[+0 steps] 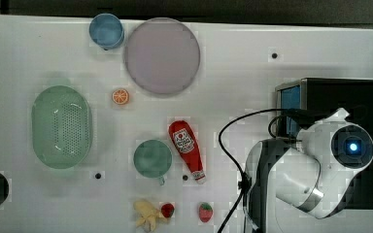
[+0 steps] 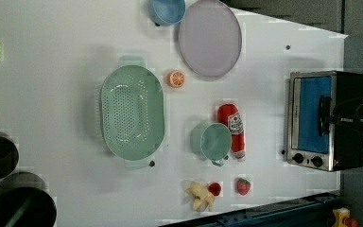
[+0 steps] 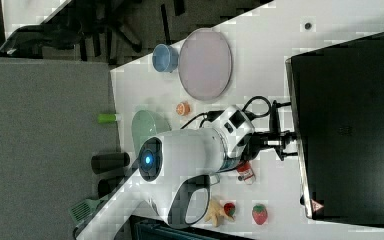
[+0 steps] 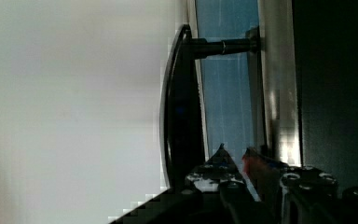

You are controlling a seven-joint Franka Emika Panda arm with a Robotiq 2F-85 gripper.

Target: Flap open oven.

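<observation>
The oven stands at the top view's right edge, with a black top, a silver frame and a blue glass door that lies against the frame. My gripper is at the door's dark bar handle, beside the bar and over the glass. Its fingertips stand a little apart, and only glass shows between them. In the right view the gripper reaches the oven's front edge. The white arm covers the lower part of the oven in the top view.
On the white table lie a ketchup bottle, a green cup, a green colander, a lilac plate, a blue cup, an orange slice, a banana and a strawberry.
</observation>
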